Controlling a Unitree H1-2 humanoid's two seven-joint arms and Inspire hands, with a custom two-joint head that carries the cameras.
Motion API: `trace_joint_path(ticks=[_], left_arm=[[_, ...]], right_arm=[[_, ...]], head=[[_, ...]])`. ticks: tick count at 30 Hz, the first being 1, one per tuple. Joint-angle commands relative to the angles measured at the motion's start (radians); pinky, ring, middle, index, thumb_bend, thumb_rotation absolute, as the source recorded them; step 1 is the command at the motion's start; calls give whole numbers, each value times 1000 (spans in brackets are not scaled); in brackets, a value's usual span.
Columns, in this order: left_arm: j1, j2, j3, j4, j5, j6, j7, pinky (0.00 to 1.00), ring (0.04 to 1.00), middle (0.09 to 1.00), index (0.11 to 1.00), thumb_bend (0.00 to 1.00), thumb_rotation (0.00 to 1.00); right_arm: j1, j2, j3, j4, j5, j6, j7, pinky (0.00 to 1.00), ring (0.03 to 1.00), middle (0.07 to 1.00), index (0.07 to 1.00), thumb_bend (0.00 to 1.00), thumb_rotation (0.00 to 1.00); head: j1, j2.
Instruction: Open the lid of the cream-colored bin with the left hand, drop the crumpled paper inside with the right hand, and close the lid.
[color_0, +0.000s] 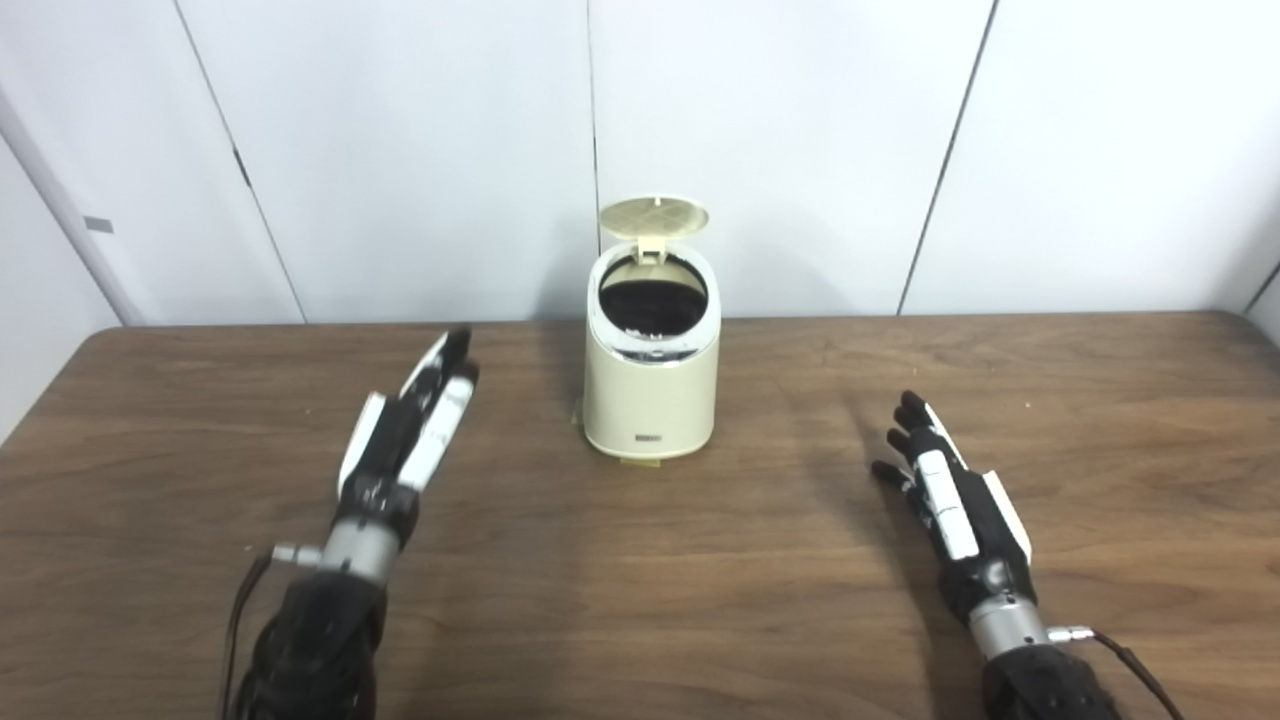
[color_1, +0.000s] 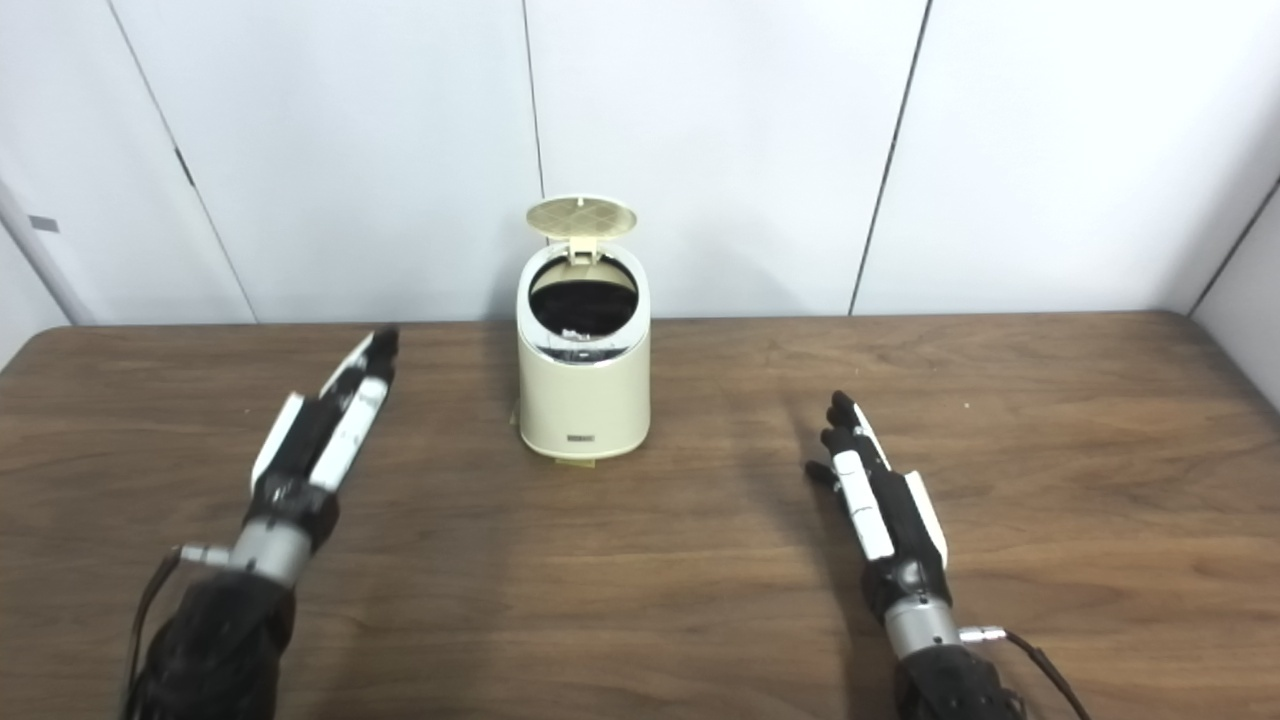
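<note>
Bin: cream-colored bin (color_0: 651, 385) stands upright on the tabletop (color_0: 640, 560), toward the far edge at centre; a yellowish tab shows under its base
Lid: lid (color_0: 654, 216) is raised on its rear hinge, standing nearly upright above the opening; the dark interior is exposed
Paper: no crumpled paper is visible on the tabletop or in either hand; small pale specks show inside the bin in the right eye view, too small to identify
Left hand: left hand (color_0: 410, 430) hovers well above the tabletop, fingers extended and close together, holding nothing; the bin lies at about 2 o'clock from it, near but apart
Right hand: right hand (color_0: 950, 500) hovers above the tabletop, fingers extended and slightly spread, holding nothing; the bin lies at about 10 o'clock from it, well apart
Step in hand: judged as the closing step; lid open, no paper outside the bin
Next move: left hand must rise toward 2 o'clock, reach over the lid's top edge and press it forward and down until it seats; keep the push light, since the bin may slide or tip
</note>
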Motion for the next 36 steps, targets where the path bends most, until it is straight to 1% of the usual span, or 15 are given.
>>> trace_joint_path(ticks=[1,3,6,9,11,12,13,15,18,20,23,27,31,34,36], left_arm=[[-86,12,-4,-2,16,0,11,965,981,973,991,519,828],[-142,12,-8,14,23,4,8,954,974,967,984,508,794],[-204,15,-17,29,35,13,4,950,965,960,977,523,773],[-266,21,-30,52,37,17,-6,960,975,966,976,570,760],[-294,30,-42,66,48,12,-9,957,976,967,976,583,757],[-318,38,-56,79,64,9,-11,955,976,966,976,587,757],[-340,43,-65,92,72,7,-14,939,970,962,970,571,767],[-366,48,-75,111,79,4,-17,929,967,959,965,555,759],[-388,47,-89,136,90,-9,-15,933,966,956,963,549,762],[-398,44,-98,148,97,-15,-14,937,968,955,966,559,764],[-412,43,-113,171,116,-31,-14,930,966,956,972,566,776],[-432,47,-144,201,159,-48,-16,920,961,955,975,567,799],[-457,49,-172,221,200,-46,-23,931,959,946,963,576,803],[-477,52,-196,231,229,-40,-34,919,959,950,950,584,813],[-489,49,-201,241,233,-41,-40,911,957,952,941,588,800]], right_arm=[[-13,4,-3,-6,13,-47,-16,924,947,960,957,541,925],[-9,7,-2,5,12,-62,-24,922,938,952,953,564,936],[-5,10,3,18,11,-81,-32,913,935,949,954,582,951],[-4,22,-1,22,21,-87,-45,898,924,937,941,604,926],[-5,27,0,29,25,-98,-50,899,921,935,939,596,932],[-5,31,-3,36,45,-115,-44,899,921,934,939,595,934],[-6,38,-6,42,67,-132,-40,920,930,942,943,593,916],[-6,46,-10,55,98,-161,-36,923,931,943,940,599,888],[-7,62,-21,81,158,-224,-23,933,932,944,933,619,854],[-8,65,-22,95,176,-251,-16,944,934,947,936,631,849],[-5,62,-15,93,178,-254,-15,934,934,948,935,640,860],[-2,58,-14,93,174,-249,-17,938,941,957,945,622,887],[-3,59,-21,95,202,-251,-5,963,947,959,949,620,866],[-2,61,-22,93,210,-246,-4,963,942,954,941,622,847],[0,63,-19,87,209,-239,-6,958,941,953,941,611,851]], head=[[-1,-3],[-1,-7],[-2,-11],[1,-15],[2,-16],[3,-17],[4,-18],[5,-19],[1,-23],[0,-27],[0,-34],[3,-43],[3,-46],[2,-50],[3,-50]])
